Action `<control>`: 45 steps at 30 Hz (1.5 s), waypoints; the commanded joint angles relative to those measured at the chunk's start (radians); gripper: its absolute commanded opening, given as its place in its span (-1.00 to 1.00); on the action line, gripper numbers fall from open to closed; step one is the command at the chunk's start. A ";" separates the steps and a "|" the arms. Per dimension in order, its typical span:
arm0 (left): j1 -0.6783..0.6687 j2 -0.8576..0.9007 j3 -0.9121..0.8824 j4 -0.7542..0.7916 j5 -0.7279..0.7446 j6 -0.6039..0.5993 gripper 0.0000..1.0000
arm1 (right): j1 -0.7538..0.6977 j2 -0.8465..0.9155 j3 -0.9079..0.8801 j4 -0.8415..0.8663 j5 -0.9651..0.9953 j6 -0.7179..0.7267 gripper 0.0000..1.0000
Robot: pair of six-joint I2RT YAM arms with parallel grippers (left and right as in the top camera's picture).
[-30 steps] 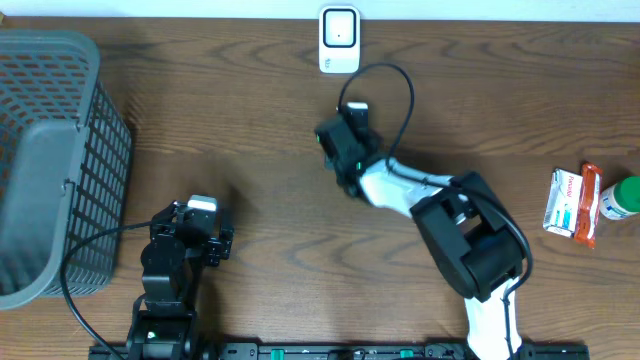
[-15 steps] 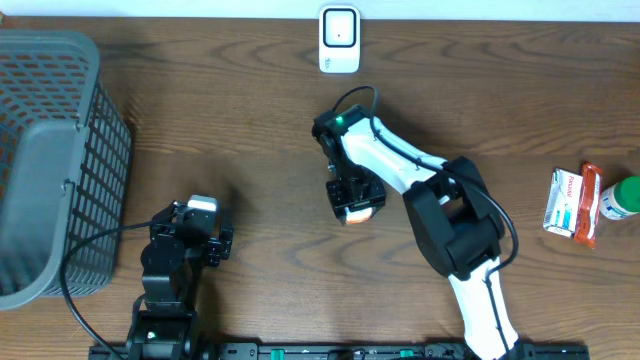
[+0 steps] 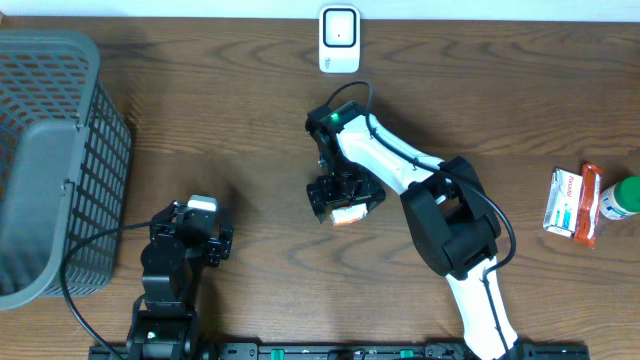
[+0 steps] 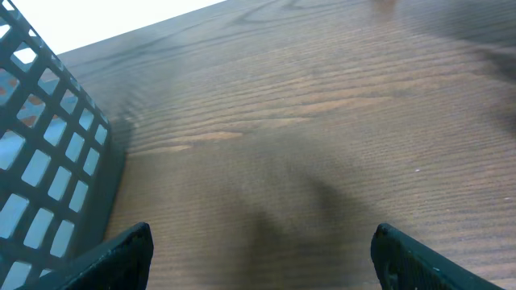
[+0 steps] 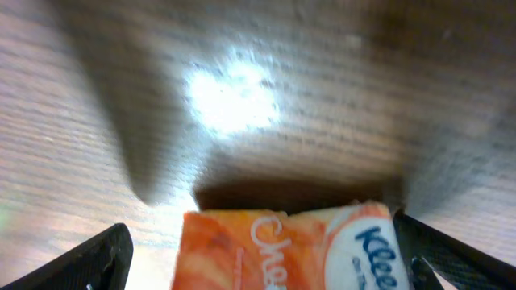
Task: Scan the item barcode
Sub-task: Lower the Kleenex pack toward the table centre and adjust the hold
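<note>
1. Two arms are working at one table (image 3: 250, 110) – one on each side.
2. The right gripper (image 5: 270, 258) is pointing down at mid-table. Its jaws are standing wide apart and are gripping nothing.
3. One orange packet (image 5: 282, 246) is sitting between the two right fingers (image 5: 93, 258). A clear gap is showing on one side; on the other side the packet edge is lying just beside the finger.
4. In the overhead view the packet (image 3: 350, 214) is showing just under the right gripper, well below the scanner.
5. One white scanner (image 3: 339, 40) is standing at the far edge, centre.
6. The left gripper (image 4: 258, 262) is hovering over bare wood with its jaws spread – nothing is lying between them.
7. One grey basket (image 3: 50, 160) is occupying the left side, near the left gripper.
8. Three further items are waiting at the right edge: one white box (image 3: 563, 202), one red pack (image 3: 590, 205) and one green-capped bottle (image 3: 622, 198).
</note>
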 commanded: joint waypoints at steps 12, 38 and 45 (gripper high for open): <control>-0.003 -0.005 0.001 0.003 -0.009 -0.009 0.74 | 0.045 0.059 -0.089 0.131 0.269 0.077 0.99; -0.003 -0.005 0.002 0.003 -0.009 -0.009 0.74 | 0.148 -0.427 -0.145 0.029 0.430 0.196 0.99; -0.003 -0.005 0.001 0.003 -0.009 -0.009 0.74 | 0.147 -0.474 -0.441 0.242 0.341 0.228 0.99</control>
